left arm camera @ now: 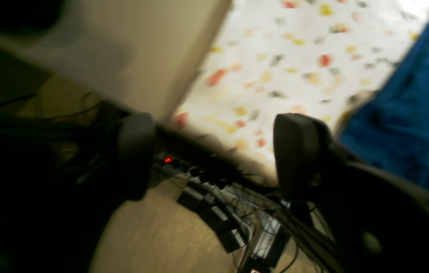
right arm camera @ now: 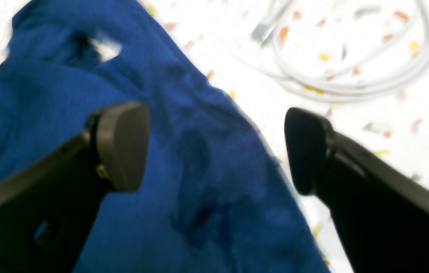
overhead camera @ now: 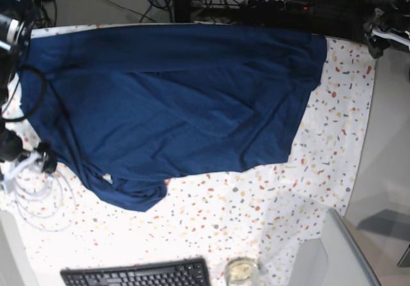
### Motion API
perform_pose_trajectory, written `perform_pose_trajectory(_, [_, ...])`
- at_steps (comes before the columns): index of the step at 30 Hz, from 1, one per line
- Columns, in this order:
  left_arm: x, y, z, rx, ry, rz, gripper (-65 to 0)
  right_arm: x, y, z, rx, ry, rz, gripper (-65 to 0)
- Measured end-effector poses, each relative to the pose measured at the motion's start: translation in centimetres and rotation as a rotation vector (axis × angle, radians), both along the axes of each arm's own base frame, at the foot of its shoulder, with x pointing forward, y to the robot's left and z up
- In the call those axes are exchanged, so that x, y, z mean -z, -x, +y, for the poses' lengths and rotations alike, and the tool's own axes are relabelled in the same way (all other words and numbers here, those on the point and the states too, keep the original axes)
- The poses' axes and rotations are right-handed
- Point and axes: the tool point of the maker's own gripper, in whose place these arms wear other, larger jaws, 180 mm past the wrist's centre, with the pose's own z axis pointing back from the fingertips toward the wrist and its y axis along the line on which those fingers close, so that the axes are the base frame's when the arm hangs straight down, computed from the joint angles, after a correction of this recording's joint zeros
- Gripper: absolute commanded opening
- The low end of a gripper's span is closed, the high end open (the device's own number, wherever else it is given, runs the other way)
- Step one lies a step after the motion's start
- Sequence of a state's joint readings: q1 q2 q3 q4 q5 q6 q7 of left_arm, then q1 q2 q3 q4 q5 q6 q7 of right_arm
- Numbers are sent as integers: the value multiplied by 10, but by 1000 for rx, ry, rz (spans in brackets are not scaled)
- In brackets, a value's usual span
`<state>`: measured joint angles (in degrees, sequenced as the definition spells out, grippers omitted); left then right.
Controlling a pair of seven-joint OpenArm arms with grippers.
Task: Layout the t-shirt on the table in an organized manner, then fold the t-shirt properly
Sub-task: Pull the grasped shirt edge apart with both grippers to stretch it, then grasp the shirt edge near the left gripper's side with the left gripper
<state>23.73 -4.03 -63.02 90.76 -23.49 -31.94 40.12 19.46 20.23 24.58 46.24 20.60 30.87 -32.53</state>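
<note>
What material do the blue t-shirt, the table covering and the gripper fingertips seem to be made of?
The t-shirt looks like soft matte knit fabric: it creases and bunches at its lower corner. The table covering seems a thin white cloth or sheet printed with red, yellow and grey flecks; which one is unclear. The right gripper fingertips look like dark, smooth matte plastic or rubber.

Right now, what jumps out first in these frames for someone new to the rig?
The big navy t-shirt dominates, spread across the far half of the speckled table with its lower-left corner bunched up in the base view. Both grippers stand open and empty: the right gripper hovers over the shirt's edge beside a coiled white cable, the left gripper hangs at the table's edge. A black keyboard sits along the near edge.
</note>
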Motion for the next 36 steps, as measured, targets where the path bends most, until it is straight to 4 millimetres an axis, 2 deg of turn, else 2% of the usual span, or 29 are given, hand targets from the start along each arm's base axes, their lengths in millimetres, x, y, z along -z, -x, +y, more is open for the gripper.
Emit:
perform_pose_trajectory(3, [8, 6, -8, -5, 27, 16, -607, 7, -8, -28, 151, 3, -35, -135])
perform_pose_trajectory(4, [10, 7, -7, -7, 31, 23, -650, 11, -6, -32, 180, 7, -37, -135])
perform_pose_trajectory(9, [13, 9, -9, -13, 39, 23, -650, 42, 14, -18, 194, -31, 28, -135])
perform_pose_trajectory(15, [13, 6, -10, -8, 43, 17, -650, 36, 10, -25, 203, -19, 3, -135])
perform_pose_trajectory(21, [13, 6, -10, -8, 43, 17, -650, 46, 16, -18, 205, -40, 33, -135])
perform_pose_trajectory(27, [14, 7, -10, -6, 41, 21, -650, 54, 17, 1, 83, 22, 71, -137])
perform_pose_trajectory(29, [14, 8, -10, -7, 41, 23, -650, 54, 15, 4, 88, 13, 60, -183])
perform_pose_trajectory(33, [15, 11, -10, -7, 41, 32, -650, 56, 18, 3, 85, 14, 73, -368])
perform_pose_trajectory(36, [16, 15, -10, -7, 39, 46, -650, 58, 20, 5, 78, 13, 85, -464])
